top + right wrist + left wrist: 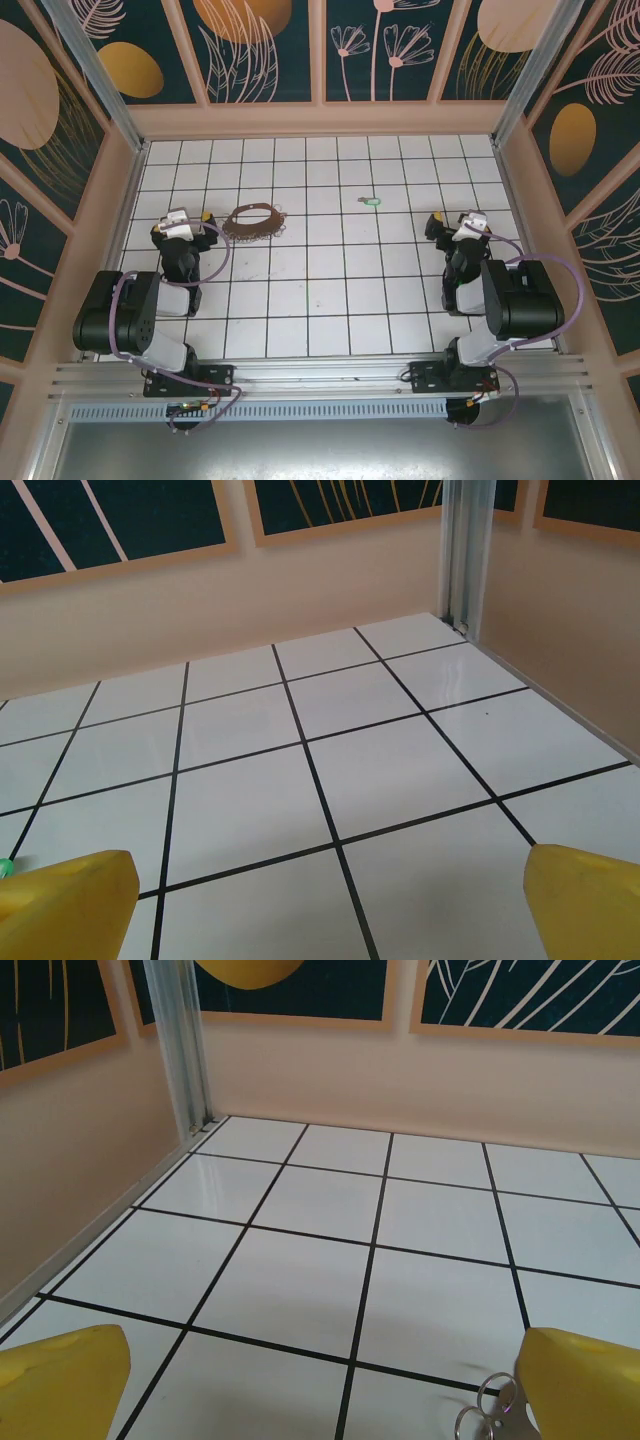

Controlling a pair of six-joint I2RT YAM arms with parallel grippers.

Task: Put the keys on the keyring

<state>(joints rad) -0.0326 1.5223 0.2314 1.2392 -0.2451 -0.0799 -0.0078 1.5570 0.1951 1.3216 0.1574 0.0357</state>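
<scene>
keys: lone pale-green piece lying on the tiles, far centre | keyring: flat on the tiles, well left of keys, just beside left gripper | left gripper: released, empty | right gripper: released, empty

Near-left corner: left arm folded back on itself, left gripper low, pointing away, jaws wide, empty. Near right: right arm mirrors it, right gripper likewise wide, empty. Yellow fingers.
</scene>
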